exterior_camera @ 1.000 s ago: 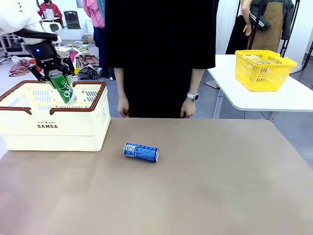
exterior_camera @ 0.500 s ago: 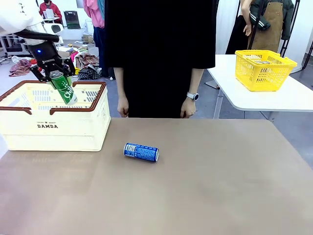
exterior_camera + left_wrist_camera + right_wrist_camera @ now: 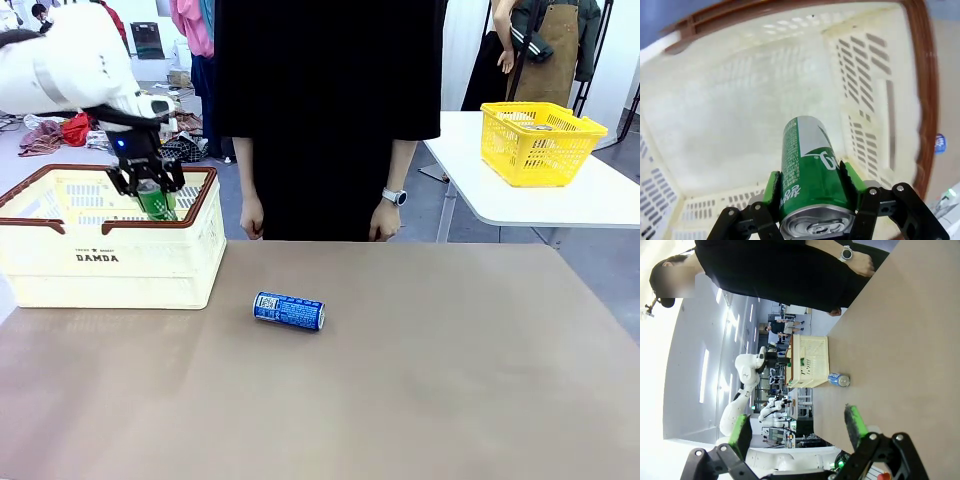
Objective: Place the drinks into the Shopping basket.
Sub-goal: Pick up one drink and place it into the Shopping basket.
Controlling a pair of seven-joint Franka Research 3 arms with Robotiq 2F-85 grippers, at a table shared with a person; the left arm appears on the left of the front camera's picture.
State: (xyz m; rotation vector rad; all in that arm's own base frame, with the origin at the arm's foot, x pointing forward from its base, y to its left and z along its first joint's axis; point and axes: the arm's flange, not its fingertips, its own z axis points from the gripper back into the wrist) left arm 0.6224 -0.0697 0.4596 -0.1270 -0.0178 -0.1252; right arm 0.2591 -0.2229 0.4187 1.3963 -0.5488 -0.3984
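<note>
Presently left fingers (image 3: pixel 772 187) clasp one green can (image 3: pixel 810 170) in basket (image 3: pixel 110 265), right fingers (image 3: pixel 741 434) gape, one blue can (image 3: pixel 289 311) outside.

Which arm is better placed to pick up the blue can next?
Probably right: the right fingers are open and empty, with the blue can ahead. The left fingers hold the green can at the Shopping basket.

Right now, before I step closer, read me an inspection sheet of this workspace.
Surface: brown table, flat.
Job's things: green can held over the Shopping basket floor; blue can lying on its side on the table.
Clutter: yellow mesh basket on a separate white table.
Robot hands: left hand shut on the green can; right hand open, holding nothing.
Cables: nothing seen.
Surroundings: person in black standing at the far edge.
</note>
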